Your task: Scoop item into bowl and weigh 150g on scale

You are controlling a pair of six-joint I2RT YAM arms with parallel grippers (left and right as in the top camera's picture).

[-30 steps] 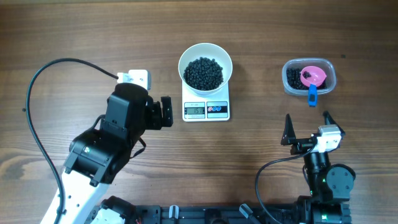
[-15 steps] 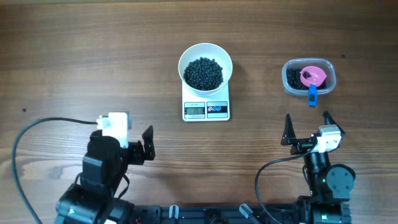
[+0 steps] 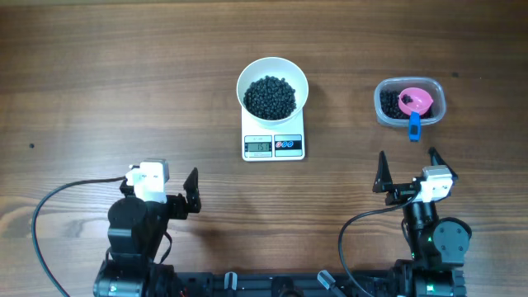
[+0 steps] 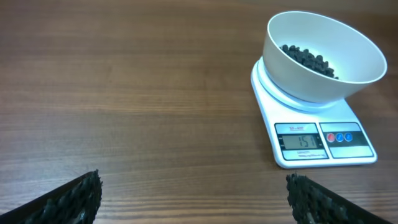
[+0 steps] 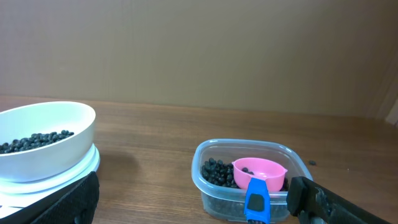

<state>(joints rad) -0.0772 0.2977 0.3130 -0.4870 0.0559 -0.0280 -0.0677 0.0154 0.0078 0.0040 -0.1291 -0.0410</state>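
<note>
Left gripper [image 4: 193, 186] has its jaws spread wide with nothing between them, low over bare table [image 3: 124, 66] at the near edge. Ahead of it and off to its right sits the scale [image 4: 323, 140], well apart from the fingers; the display [image 4: 301, 141] shows what looks like 151. The white bowl [image 4: 311, 81] sits on the scale's far end and holds a heap of black beads [image 3: 271, 96]. Right gripper [image 3: 407, 158] also has its jaws wide apart and empty, at the near edge. Ahead of it, slightly right, is a clear tub [image 3: 443, 103] with more beads and a pink scoop [image 3: 415, 101] lying inside, its blue handle [image 3: 414, 125] sticking out over the near rim. Bowl and scale lie ahead-left of this gripper, well apart.
</note>
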